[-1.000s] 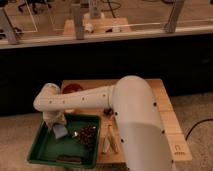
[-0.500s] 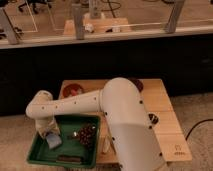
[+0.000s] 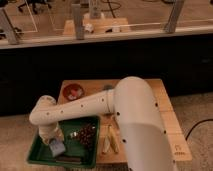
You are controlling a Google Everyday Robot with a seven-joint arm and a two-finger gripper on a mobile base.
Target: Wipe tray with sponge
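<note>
The dark-green tray [image 3: 36,151] lies at the front left corner of the wooden table. My white arm reaches from the right across the table, bends at the far left and comes down into the tray. My gripper [image 3: 56,145] is at the tray's left side, low over its floor. It is shut on the small blue-grey sponge [image 3: 58,147], which rests on or just above the tray floor. The fingers are mostly hidden behind the wrist and the sponge.
A dark brown clump [image 3: 88,134] and a dark flat piece [image 3: 68,159] lie in the tray. A round brown bowl [image 3: 73,91] stands behind the tray. Two pale long items [image 3: 110,141] lie right of the tray on the table [image 3: 167,115]. A dark counter wall runs behind.
My gripper with the sponge has moved from the tray's back left towards the front, then slightly right. The elbow has swung left and down.
</note>
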